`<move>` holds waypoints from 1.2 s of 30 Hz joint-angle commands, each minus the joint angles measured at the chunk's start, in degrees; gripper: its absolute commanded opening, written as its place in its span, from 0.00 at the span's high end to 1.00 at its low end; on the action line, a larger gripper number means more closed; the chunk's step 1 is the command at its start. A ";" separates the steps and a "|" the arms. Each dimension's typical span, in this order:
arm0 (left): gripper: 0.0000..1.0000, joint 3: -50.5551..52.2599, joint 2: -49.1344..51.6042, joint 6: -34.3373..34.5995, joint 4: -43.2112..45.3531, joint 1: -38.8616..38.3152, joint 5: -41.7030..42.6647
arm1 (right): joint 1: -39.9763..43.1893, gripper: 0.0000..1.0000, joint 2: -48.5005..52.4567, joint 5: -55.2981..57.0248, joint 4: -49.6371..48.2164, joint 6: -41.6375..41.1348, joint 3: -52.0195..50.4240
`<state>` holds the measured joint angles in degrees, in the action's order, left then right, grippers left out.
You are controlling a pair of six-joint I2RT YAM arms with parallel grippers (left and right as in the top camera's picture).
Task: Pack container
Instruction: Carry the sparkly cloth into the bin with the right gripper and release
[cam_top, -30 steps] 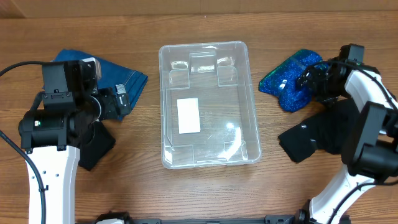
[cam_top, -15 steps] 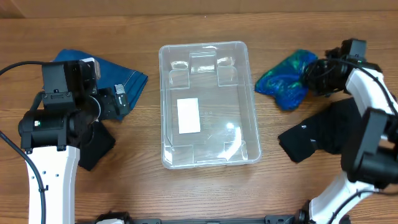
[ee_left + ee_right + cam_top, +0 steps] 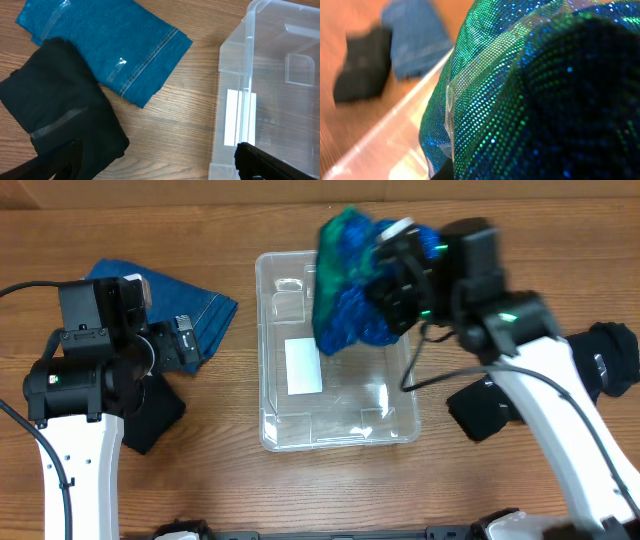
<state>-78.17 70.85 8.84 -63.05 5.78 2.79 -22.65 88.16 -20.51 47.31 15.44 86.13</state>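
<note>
Right wrist view: crowded by the sparkly cloth (image 3: 520,90), blue-green, bunched right at the lens and hiding the tips. Just below it, the blurred rim of the container (image 3: 385,145).

From overhead: hangs bundled from the right tool (image 3: 392,280), so clamped on it by all signs, above the far half of the container, set mid-tabletop (image 3: 220,480) between both arms. Could drape over the far rim if released here, with much of the bundle level with that wall; could also nudge the light container on the way down.

Reaches across from the right side, forearm angled inward, wrist raised. Further left, hovers well above the table with the left tool (image 3: 160,167) spread apart and empty, beside the denim (image 3: 110,50) and black cloth (image 3: 55,115).
</note>
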 commanded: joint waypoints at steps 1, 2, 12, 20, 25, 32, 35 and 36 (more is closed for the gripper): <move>0.00 -1.49 0.02 0.59 -0.02 0.42 -0.20 | -4.20 0.96 6.12 1.60 0.11 11.45 0.42; 0.00 -1.49 0.02 0.59 -0.02 0.42 -0.22 | -5.03 0.96 8.81 1.60 -0.74 12.04 0.42; 0.00 -1.49 0.02 0.61 -0.17 0.42 -0.17 | -4.83 0.00 14.78 20.57 -14.14 -1.53 0.44; 0.00 -1.49 0.02 0.59 -0.42 0.42 -0.17 | -4.70 0.00 10.69 29.53 -11.30 -7.21 0.52; 0.00 -1.49 0.02 0.61 -0.42 0.42 -0.17 | -4.66 0.07 4.20 29.94 -11.85 -7.74 0.52; 0.00 -1.49 0.02 0.61 -0.68 0.42 0.31 | -4.66 0.96 12.79 15.17 -16.44 -7.76 0.35; 0.00 -1.49 0.02 0.61 -0.70 0.42 0.39 | -4.68 0.96 19.69 11.19 -19.63 -7.76 0.35; 0.00 -1.49 0.02 0.61 -0.81 0.42 0.44 | -4.72 0.96 22.73 10.12 -20.90 -7.80 0.35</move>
<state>-78.17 70.85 8.84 -63.68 5.78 2.81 -27.38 106.56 -5.85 28.10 8.08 85.91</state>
